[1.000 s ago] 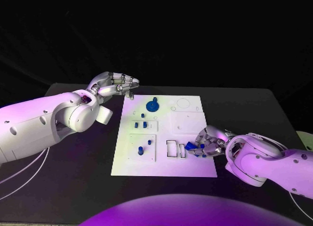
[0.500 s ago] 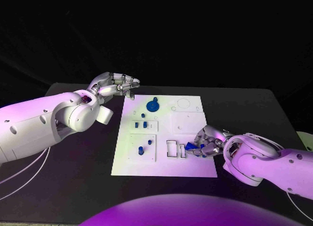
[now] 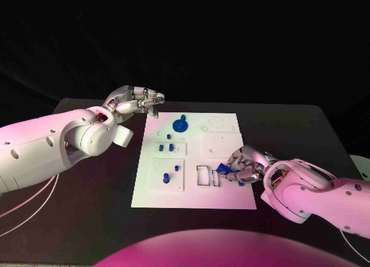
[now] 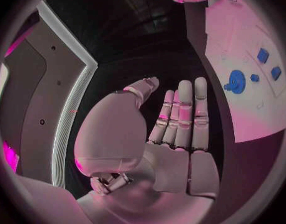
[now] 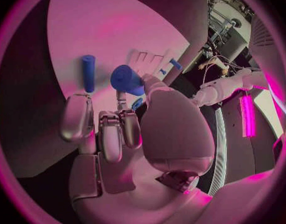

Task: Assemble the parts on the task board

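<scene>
Right of centre in the head view, the right hand (image 3: 243, 166) pinches a blue part (image 3: 222, 167), now lifted slightly off the task board (image 3: 193, 192) toward its empty slots. At upper left, the left hand (image 3: 137, 100) stays empty, fingers slightly curled and partly open.

The white rectangular task board (image 3: 193, 197) has bare surface along its near edge and near-left corner, and the black desk (image 3: 88, 206) lies open on the left side and beyond the board's right edge. The silver right hand (image 3: 242, 165) sits low over the board's near-right part, holding a small blue part (image 3: 223, 167) beside the two black-edged slots. The silver left hand (image 3: 135, 101) hangs at the far-left corner, fingers partly open. Small blue pegs (image 3: 166, 178) stand along the left column, and a round blue knob (image 3: 181, 123) stands near the far edge.
</scene>
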Tool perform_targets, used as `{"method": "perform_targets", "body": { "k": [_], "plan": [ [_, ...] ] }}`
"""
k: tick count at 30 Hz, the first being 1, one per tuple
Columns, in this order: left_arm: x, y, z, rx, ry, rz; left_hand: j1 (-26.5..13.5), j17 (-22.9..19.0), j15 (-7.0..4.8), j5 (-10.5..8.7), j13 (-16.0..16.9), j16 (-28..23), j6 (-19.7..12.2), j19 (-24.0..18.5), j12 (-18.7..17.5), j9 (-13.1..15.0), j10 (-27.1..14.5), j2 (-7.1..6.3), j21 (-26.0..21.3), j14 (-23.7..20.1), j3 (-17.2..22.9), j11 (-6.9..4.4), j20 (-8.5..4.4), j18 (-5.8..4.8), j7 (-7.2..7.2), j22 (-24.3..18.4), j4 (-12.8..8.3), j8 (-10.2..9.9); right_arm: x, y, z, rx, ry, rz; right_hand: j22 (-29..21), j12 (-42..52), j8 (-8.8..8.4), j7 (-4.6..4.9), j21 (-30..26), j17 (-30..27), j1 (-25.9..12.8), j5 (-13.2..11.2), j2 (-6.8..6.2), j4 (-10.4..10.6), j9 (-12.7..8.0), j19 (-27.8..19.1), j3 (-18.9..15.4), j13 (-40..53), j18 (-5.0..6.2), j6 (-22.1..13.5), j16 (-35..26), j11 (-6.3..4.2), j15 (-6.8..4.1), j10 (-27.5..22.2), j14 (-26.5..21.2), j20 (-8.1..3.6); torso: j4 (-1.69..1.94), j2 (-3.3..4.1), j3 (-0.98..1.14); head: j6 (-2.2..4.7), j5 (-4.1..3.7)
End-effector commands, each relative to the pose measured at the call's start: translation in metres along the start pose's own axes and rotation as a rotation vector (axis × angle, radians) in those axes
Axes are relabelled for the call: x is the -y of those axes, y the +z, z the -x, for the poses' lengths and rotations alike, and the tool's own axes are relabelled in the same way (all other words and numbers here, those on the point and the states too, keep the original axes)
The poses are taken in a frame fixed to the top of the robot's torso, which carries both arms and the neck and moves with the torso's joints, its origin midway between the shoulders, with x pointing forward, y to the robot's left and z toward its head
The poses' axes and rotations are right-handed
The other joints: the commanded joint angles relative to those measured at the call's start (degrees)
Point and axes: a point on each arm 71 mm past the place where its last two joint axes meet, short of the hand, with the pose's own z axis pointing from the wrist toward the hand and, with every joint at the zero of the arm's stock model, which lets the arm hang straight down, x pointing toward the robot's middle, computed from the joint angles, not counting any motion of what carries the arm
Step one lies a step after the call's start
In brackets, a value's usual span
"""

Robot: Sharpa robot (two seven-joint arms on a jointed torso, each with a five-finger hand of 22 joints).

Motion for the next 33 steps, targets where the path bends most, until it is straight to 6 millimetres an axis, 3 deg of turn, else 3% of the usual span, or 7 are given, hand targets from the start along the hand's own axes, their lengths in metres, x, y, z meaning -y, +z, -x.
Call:
{"method": "perform_targets", "body": {
  "k": [1, 15, 17, 19, 24, 33],
  "plan": [
    [0.001, 0.001, -0.003, -0.017, -0.012, -0.007, -0.5, -0.1, 0.16, 0.46, -0.1, 0.4, -0.4, 0.0, 0.4, -0.1, -0.6, 0.04, -0.4, -0.4, -0.2, 0.08, 0.37, 0.46, -0.04, -0.1, 0.2, 0.3, -0.009, -0.002, 0.003, 0.038, 0.046, 0.048, 4.1, 0.4, 0.66, -2.38, 0.4, 15.1, 0.6, 0.4, 1.37, -0.7, 0.9, 0.1, 1.2, 5.7, -0.7, 2.8, 0.2, -0.33, -0.44, 1.0, 6.1, -0.29, 0.04, -0.02, -0.04, 0.01, -0.13],
    [0.001, 0.001, -0.004, -0.022, -0.013, -0.007, -0.6, -0.1, 0.17, 0.81, -0.1, 0.5, -0.5, 0.1, 0.5, -0.2, -0.7, -0.01, -0.6, -0.5, -0.3, 0.09, 0.39, 0.46, -0.02, -0.2, 0.3, 0.3, -0.022, 0.005, -0.014, -0.09, 0.038, 0.042, 3.8, 0.0, 0.41, -2.33, -0.7, 14.7, -1.3, 0.4, 1.32, -0.7, 0.9, -0.2, 2.0, 5.3, -0.52, 2.9, 0.1, -0.3, -0.43, 0.8, 6.0, -0.33, 0.1, 0.11, 0.01, 0.01, 0.07],
    [0.002, 0.001, -0.004, -0.024, -0.012, -0.009, -0.7, -0.1, 0.19, 0.97, -0.1, 0.5, -0.6, 0.1, 0.5, -0.2, -0.7, -0.06, -0.7, -0.5, -0.4, 0.1, 0.41, 0.46, 0.01, -0.2, 0.4, 0.3, -0.024, 0.007, -0.017, -0.103, 0.031, 0.039, 4.0, 0.3, 0.37, -2.34, -0.3, 15.1, -3.1, -0.1, 1.62, -0.6, 0.9, -0.1, 2.6, 5.9, -0.6, 3.1, 0.2, -0.29, -0.41, 1.1, 6.1, -0.31, 0.04, 0.08, 0.01, 0.01, 0.05],
    [0.002, 0.001, -0.005, -0.027, -0.008, -0.011, -0.8, -0.2, 0.22, 2.39, -0.1, 0.6, -0.8, 0.2, 0.8, -0.3, -1.0, -0.03, -1.0, -0.6, -0.7, 0.14, 0.44, 0.47, 0.05, -0.4, 0.7, 0.3, -0.025, 0.008, -0.019, -0.109, 0.022, 0.037, 4.1, 0.5, 0.49, -2.39, -0.2, 15.1, -4.8, -0.8, 1.64, -0.6, 1.1, 0.0, 2.8, 6.2, -0.62, 3.5, 0.2, -0.33, -0.44, 1.3, 6.1, -0.32, 0.02, 0.09, 0.0, 0.01, 0.06],
    [0.002, 0.001, -0.005, -0.031, -0.003, -0.011, -0.9, -0.2, 0.23, 2.67, -0.1, 0.7, -0.8, 0.3, 0.8, -0.3, -1.1, -0.02, -1.0, -0.7, -0.8, 0.16, 0.45, 0.47, 0.07, -0.4, 0.9, 0.3, -0.028, 0.012, -0.021, -0.109, 0.006, 0.033, 4.2, 0.8, 0.69, -2.47, -0.3, 15.1, -8.7, -2.5, 1.41, -0.6, 1.6, 0.0, 2.6, 6.8, -0.6, 4.1, 0.2, -0.38, -0.47, 1.7, 6.1, -0.35, 0.12, 0.08, 0.01, 0.01, 0.13],
    [0.002, 0.001, -0.005, -0.035, -0.002, -0.009, -1.0, -0.2, 0.25, 2.81, -0.2, 0.7, -0.9, 0.3, 0.9, -0.4, -1.2, -0.02, -1.1, -0.7, -0.9, 0.18, 0.47, 0.46, 0.1, -0.4, 1.0, 0.3, -0.03, 0.017, -0.023, -0.102, -0.016, 0.026, 4.1, 0.7, 0.98, -2.63, -0.9, 15.1, -10.9, -3.7, 0.73, -0.6, 2.0, -0.2, 2.1, 6.9, -0.51, 4.7, 0.2, -0.5, -0.56, 1.7, 6.1, -0.42, 0.03, 0.12, 0.02, 0.01, 0.2]
  ]
}}
